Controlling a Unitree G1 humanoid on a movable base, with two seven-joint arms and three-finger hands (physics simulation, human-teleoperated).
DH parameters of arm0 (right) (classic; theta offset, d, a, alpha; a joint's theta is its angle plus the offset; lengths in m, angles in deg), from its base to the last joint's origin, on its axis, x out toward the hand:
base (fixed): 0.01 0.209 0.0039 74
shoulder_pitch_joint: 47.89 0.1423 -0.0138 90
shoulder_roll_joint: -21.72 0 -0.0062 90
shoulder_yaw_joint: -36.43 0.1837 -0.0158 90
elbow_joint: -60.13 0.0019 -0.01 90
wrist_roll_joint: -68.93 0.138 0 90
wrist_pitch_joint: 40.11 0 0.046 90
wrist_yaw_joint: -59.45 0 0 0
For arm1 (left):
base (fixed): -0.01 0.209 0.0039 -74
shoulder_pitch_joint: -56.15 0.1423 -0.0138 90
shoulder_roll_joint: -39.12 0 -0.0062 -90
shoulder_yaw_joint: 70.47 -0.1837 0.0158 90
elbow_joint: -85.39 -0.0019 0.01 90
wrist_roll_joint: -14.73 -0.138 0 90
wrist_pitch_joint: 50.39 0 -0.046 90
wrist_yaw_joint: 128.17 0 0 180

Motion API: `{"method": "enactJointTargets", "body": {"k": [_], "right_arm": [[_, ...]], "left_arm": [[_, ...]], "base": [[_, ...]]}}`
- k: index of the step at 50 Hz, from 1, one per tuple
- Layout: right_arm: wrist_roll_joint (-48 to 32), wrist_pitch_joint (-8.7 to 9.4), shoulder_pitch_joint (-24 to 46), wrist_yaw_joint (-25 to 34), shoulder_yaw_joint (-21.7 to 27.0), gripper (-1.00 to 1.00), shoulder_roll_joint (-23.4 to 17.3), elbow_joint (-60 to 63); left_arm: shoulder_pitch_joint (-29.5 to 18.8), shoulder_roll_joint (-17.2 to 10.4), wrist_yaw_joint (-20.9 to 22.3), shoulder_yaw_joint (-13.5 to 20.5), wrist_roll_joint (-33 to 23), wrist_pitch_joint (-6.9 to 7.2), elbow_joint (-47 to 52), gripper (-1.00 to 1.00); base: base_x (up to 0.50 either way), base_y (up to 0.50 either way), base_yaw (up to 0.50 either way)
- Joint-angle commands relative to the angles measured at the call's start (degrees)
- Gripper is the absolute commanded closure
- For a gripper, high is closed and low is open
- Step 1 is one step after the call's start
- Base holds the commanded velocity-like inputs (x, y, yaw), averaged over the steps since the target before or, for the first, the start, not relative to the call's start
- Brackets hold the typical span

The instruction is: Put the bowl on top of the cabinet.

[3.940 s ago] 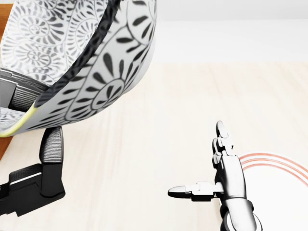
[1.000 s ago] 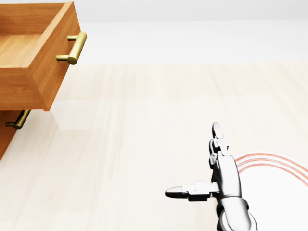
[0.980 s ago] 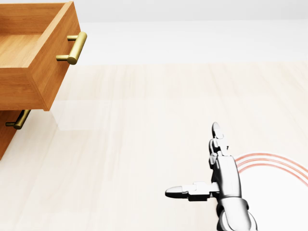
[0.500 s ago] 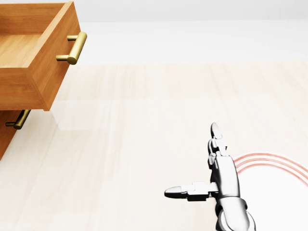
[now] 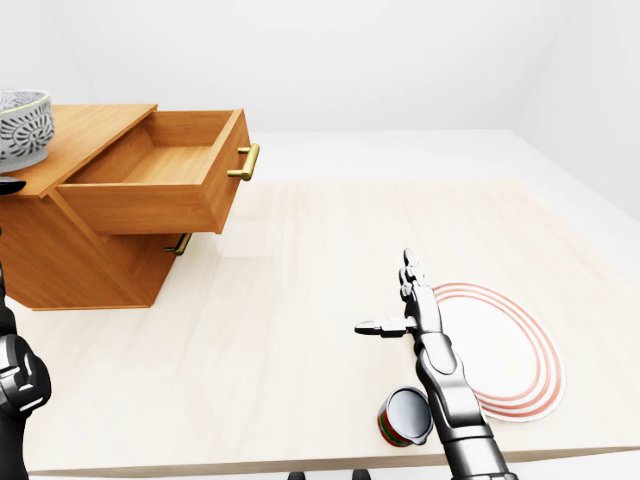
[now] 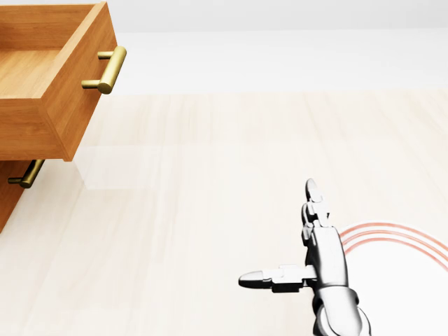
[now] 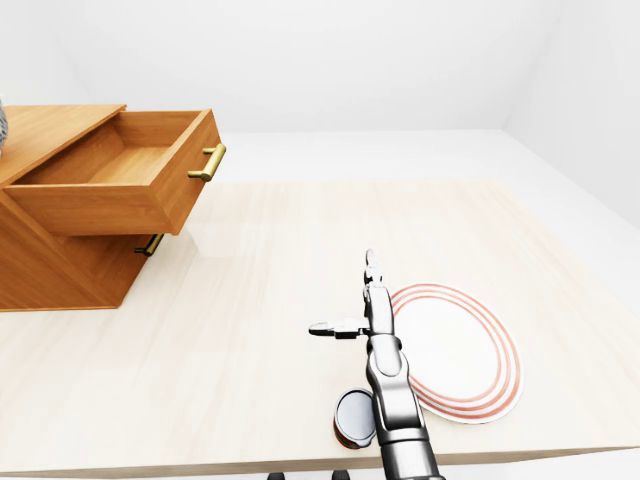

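The black-and-white patterned bowl [image 5: 20, 128] rests on the wooden cabinet's top [image 5: 95, 125] at the far left of the left-eye view, cut off by the frame edge. A dark bit of my left hand [image 5: 8, 185] shows just below the bowl, and its fingers are hidden. My left arm [image 5: 18, 385] runs up the left edge. My right hand [image 6: 275, 232] hovers open over the table, thumb pointing left, holding nothing.
The cabinet's upper drawer [image 5: 165, 185] stands pulled out and empty, with a brass handle [image 6: 106, 70]. A white plate with red rings [image 5: 505, 350] lies at the right. A can [image 5: 405, 415] lies on its side near the table's bottom edge.
The bowl and my left hand, which filled the head view's upper left 3.9 s ago, have left that view. My right hand has drifted slightly left.
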Motion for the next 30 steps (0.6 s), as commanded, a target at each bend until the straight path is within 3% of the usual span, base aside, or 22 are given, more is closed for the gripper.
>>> {"method": "enactJointTargets", "body": {"k": [1, 18, 30], "right_arm": [[-0.02, -0.07, 0.29, -0.07, 0.01, -0.99, 0.01, -0.49], [0.07, -0.56, 0.65, -0.05, 0.13, -0.99, -0.05, -1.52], [-0.01, -0.42, 0.53, -0.11, 0.06, -0.99, -0.03, -1.2]], "left_arm": [[5.35, 6.34, 0.0, -1.83, 1.46, 0.0, -1.06, -1.0], [6.37, 5.65, 0.0, -0.44, 5.71, 0.0, 5.9, -1.0], [11.44, 6.34, 0.0, 2.87, 9.88, 0.0, 20.74, -1.0]], "base": [[0.0, 0.0, 0.0], [0.0, 0.0, 0.0], [0.0, 0.0, 0.0]]}}
